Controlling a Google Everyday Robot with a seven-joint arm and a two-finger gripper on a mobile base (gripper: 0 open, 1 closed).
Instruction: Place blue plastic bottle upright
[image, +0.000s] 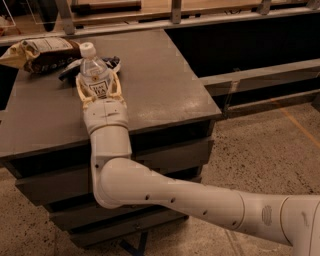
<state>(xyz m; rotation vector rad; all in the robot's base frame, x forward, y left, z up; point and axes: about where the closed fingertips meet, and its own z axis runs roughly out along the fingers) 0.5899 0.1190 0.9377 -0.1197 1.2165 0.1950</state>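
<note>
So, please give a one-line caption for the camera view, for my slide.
The hand grips the blue plastic bottle, upright, over the table near a chip bag.

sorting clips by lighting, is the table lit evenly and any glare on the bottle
Camera view: dim, warm light, fairly even across the table; deep shadow behind it; no strong glare on the bottle, which the gripper holds at the table's back left.

Cream gripper (98, 83), over a dark grey table (160, 85), clasps the blue plastic bottle (94, 75), white-capped, its white label dark-printed.
</note>
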